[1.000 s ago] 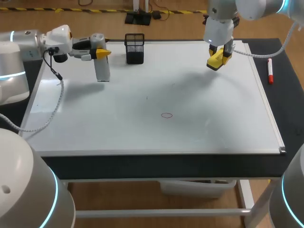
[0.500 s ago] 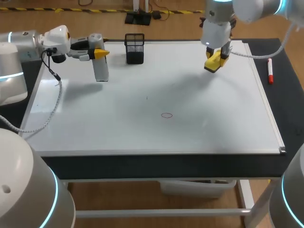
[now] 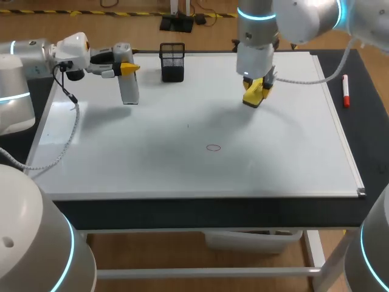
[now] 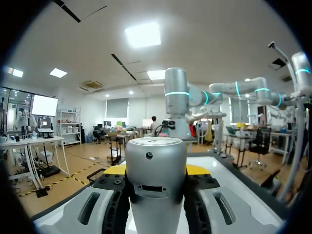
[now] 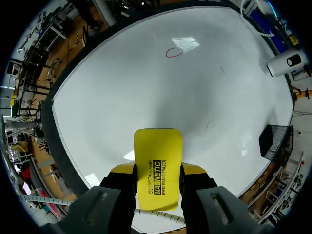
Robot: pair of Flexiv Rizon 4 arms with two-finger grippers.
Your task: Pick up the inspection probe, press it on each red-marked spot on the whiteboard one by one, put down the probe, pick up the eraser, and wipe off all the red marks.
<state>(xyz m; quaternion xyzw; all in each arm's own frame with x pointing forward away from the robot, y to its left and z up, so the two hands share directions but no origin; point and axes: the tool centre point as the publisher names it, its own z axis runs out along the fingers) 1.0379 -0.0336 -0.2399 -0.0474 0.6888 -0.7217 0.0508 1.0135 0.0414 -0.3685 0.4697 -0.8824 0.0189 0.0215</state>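
Right claw point(image 3: 256, 88) is clamped on the yellow eraser point(image 5: 158, 146), 1 finger on each long side, with the eraser sticking out past the fingertips. It hangs over the whiteboard point(image 3: 292, 158). From the shadow the pad looks just off the surface, but I can't tell for sure. Only 1 red mark point(image 3: 213, 147) is visible: a small oval outline, off to 1 side of the right claw, well apart, nothing between. The eraser's long axis runs out along the fingers and points down at the board. My read is that the wipe needs level travel across that axis, then down onto the board. Left claw point(image 3: 127, 67) is closed on the probe point(image 3: 129, 90), fingers on 2 sides of its grey body. The probe hangs tip-down under that claw, over the board, with the black mesh cup point(image 3: 172, 61) just beside it, so the probe is not put down yet. The right claw is clearly nearer the mark than the left. Red pen point(image 3: 345, 91) lies off the board, beyond the right claw on the side away from the mark. Risk: the outline is thin, so a pass slightly off line could leave part of it.
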